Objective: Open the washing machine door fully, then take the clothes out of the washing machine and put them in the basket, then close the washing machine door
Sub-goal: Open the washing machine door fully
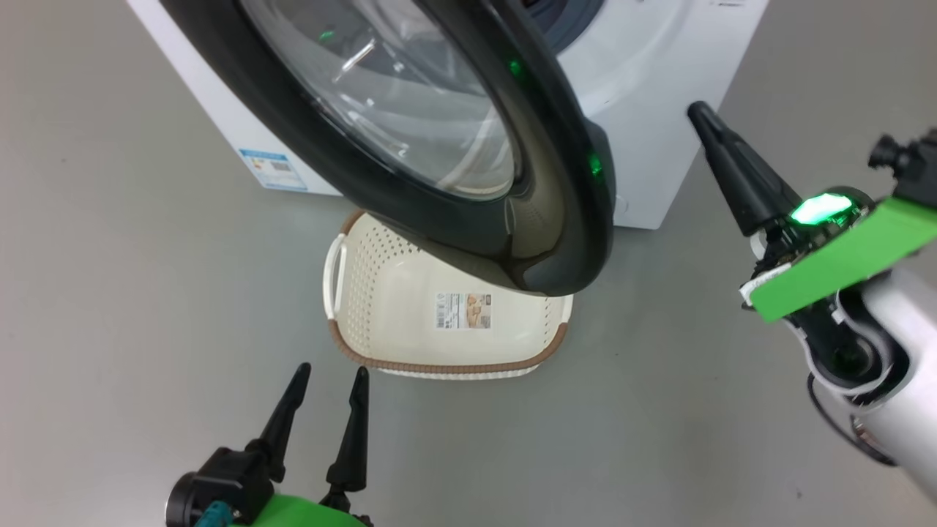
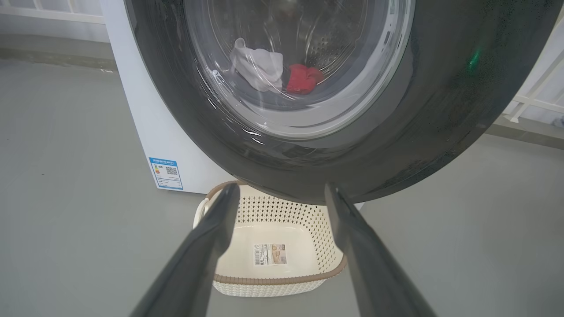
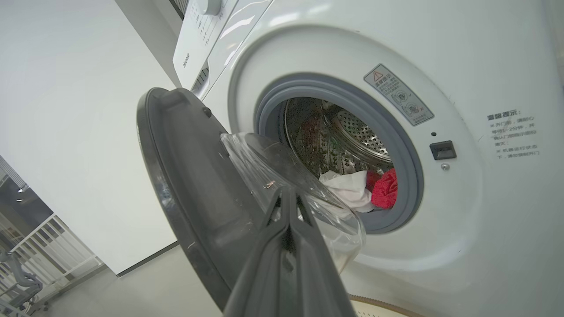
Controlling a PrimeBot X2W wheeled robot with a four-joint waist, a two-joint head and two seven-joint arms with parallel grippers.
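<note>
The washing machine [image 1: 644, 146] [image 3: 484, 211] stands with its black-rimmed door [image 1: 527, 190] [image 2: 396, 145] [image 3: 185, 185] swung partly open over the basket [image 1: 381, 293] [image 2: 308, 224], which holds nothing. A white cloth [image 3: 350, 189] [image 2: 260, 68] and red clothes [image 3: 385, 189] [image 2: 304, 79] lie in the steel drum. My right gripper [image 1: 697, 111] [image 3: 286, 193] is shut on nothing, its tip to the right of the door's edge and pointing at the machine's front. Low at the left, my left gripper [image 1: 329, 377] [image 2: 282, 189] stands open, aimed at the basket.
Grey floor [image 1: 110, 293] spreads all around. A blue label [image 1: 272, 168] [image 2: 166, 172] sits low on the machine's side. The door latch [image 3: 443, 149] lies right of the grey seal. A white railing [image 3: 48, 246] stands far off.
</note>
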